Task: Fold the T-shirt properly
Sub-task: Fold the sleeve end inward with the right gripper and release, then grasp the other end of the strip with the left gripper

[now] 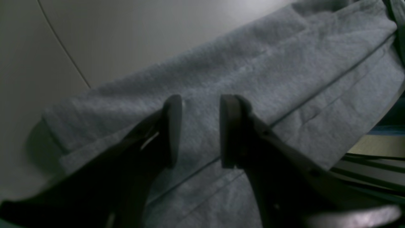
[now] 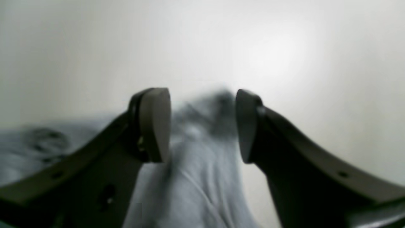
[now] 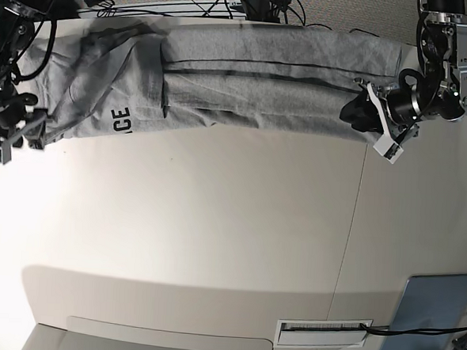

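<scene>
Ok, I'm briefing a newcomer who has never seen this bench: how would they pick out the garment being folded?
Start at the white table and look along its far edge, between the two robot arms. There lies the heather-grey cotton T-shirt, folded into a long band. Black capital letters near one end set it apart; nothing else on the table is cloth.

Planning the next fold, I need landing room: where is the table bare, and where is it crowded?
Free: the broad white table below the T-shirt, down to the near edge, and the strip right of the seam beside the blue pad. Crowded: the far edge, where the shirt lies with the left gripper, right gripper and cables.
</scene>
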`<state>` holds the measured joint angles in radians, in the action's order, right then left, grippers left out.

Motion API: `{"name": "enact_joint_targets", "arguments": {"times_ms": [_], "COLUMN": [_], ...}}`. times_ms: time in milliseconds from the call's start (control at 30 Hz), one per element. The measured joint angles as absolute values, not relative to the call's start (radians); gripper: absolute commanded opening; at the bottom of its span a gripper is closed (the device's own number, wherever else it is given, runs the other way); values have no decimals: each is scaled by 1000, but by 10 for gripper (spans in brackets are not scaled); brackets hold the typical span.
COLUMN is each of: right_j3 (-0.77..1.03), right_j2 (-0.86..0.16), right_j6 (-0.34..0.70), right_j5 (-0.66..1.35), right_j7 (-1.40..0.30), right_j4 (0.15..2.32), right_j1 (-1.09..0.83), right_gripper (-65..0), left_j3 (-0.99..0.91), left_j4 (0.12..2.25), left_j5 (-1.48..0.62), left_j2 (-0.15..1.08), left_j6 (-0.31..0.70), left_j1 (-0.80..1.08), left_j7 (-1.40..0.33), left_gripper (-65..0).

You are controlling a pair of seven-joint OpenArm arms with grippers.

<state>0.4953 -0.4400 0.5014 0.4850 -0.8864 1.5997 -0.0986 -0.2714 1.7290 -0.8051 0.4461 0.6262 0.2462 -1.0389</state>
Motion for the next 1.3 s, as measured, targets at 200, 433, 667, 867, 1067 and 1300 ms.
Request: {"name": "enact_joint_targets", "arguments": {"times_ms": [200,433,667,867,1067,1300], "right_j3": [405,316,340,340,340,340], "right_j2": [-440,-439,-443,-443,-444,-443], "right_j6": [497,235,188,206,206,208], "right_j5": [393,160,139,134,139,154], "right_j7": [-865,-700,-702,-712,-754,-772], "right_j4": [1551,1328,1308,1420,1674,1776], "right_j1": [-80,-58,-34,-54,-142,-237], "right_gripper": [-600,-608,-609,-609,-609,-608], "left_j3": [-271,-271,-271,-272,-396,-442], "left_j4": [1729,1729,1729,1729,1729,1719], "left_j5": [-805,-805,-805,-805,-808,-794], "left_j2": [446,446,446,452,450,430], "left_j6": [626,626,626,627,626,598], "left_j1": [246,246,246,246,249,349], "left_j7": [-1039,-1039,-1047,-1046,-1047,-1028], "left_gripper": [-432,-432,-432,-403,-363,-331]}}
